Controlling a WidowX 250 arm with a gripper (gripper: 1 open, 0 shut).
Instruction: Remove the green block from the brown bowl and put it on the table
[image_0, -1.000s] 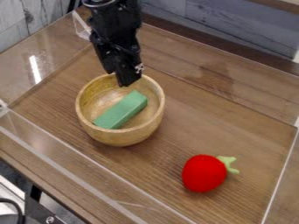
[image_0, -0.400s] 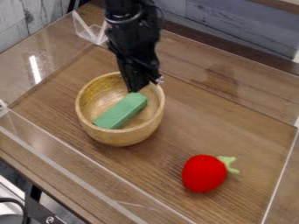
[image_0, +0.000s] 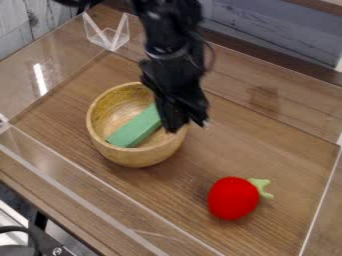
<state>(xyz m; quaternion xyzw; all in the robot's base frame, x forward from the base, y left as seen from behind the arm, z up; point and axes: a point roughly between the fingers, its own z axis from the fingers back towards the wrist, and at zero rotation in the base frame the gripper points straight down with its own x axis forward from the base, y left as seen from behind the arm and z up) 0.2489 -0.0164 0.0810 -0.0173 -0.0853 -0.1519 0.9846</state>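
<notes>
Starting at the claw (image_0: 182, 117): it points straight down with its fingers spread apart, the tips over the right rim of the brown bowl (image_0: 110, 148), one of them past it on the outside. The other is near the far-right end of the green block (image_0: 132, 130). They are not pinching that end.

The green block lies inside the brown bowl, slanted from near-left to far-right, its near-left end low on the bowl's floor and its other end hidden behind the claw. The black arm (image_0: 168, 38) rises from the claw toward the far edge and blocks my sight of the bowl's far-right rim.

The bowl rests left of centre on the desk (image_0: 274, 130). A red strawberry toy (image_0: 234, 198) with a small green leaf tuft on its right lies on the desk near-right of the bowl, well apart from it and from the claw. Clear acrylic walls (image_0: 80, 195) border the desk on the left and near sides, with glare streaks across them.
</notes>
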